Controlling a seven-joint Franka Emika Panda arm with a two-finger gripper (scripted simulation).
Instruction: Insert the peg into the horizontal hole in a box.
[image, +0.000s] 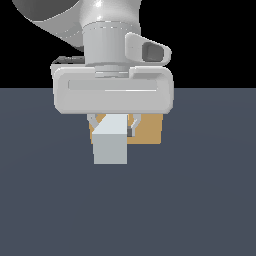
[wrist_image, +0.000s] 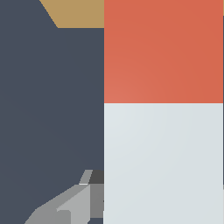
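In the exterior view my gripper (image: 113, 128) hangs over the floor, shut on the peg (image: 110, 145). The peg's pale grey-white end faces the camera and it is held level, above the floor. The tan box (image: 150, 131) stands just behind the peg and gripper, partly covered by them. The hole is hidden behind the peg. In the wrist view the peg (wrist_image: 162, 144) shows pale grey-white near the hand and red-orange at its far end, which points toward the box (wrist_image: 78, 13). One grey finger (wrist_image: 74, 205) shows beside the peg.
A dark blue-grey floor (image: 200, 200) lies under everything. The arm's white hand and wrist (image: 114, 95) fill the upper middle of the exterior view. Nothing else stands on the floor.
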